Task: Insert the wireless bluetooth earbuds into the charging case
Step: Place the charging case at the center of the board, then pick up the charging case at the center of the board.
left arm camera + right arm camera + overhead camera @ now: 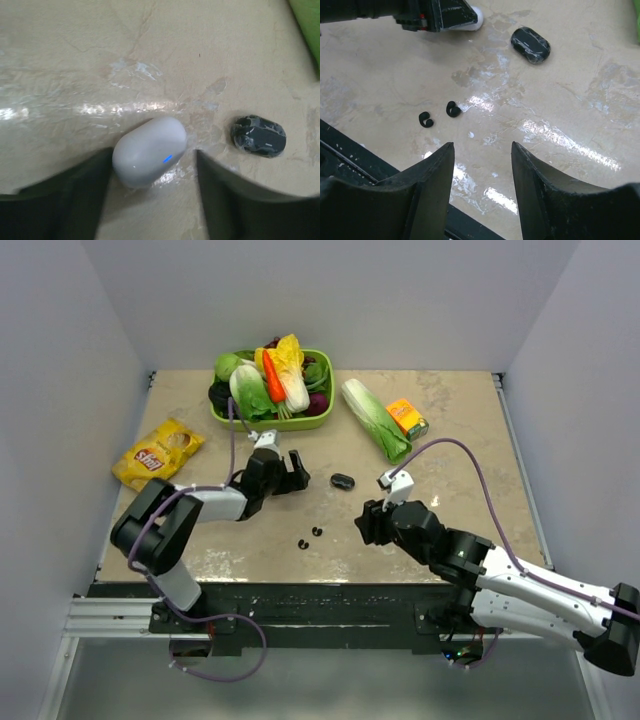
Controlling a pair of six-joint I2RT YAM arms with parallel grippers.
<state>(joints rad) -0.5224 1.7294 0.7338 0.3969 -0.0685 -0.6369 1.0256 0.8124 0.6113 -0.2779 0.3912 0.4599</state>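
Earbuds: two black earbuds (pixel 310 538) (pixel 439 115) lie loose on the table (pixel 450 440) near its front middle, just beside each other and not touching. They sit between the two hands, nearer the right one.
Earbud lie: each bud is curled like a comma. They are too small to tell which face is up.
White case: the white case (pixel 149 150) lies shut on its side with a small blue light showing. In the left wrist view its long axis runs on a slant from lower left to upper right.
Black case: the black case (pixel 343 481) (pixel 258 136) (pixel 530 44) is shut and lies flat near the table's middle, beside the white one but apart from it. In the overhead view its long axis runs roughly left to right.
Left arm: it is folded, with the elbow out by the left front edge and the forearm reaching right.
Left hand: the left hand (pixel 290 476) is low over the white case with its fingers (pixel 75 195) apart. The case sits between them, with a gap on one side.
Right arm: it stretches in from the right front corner on a slant towards the middle.
Right hand: the right hand (pixel 366 524) (pixel 482 155) is tipped down with its fingers apart and nothing between them. The buds lie just ahead of it.
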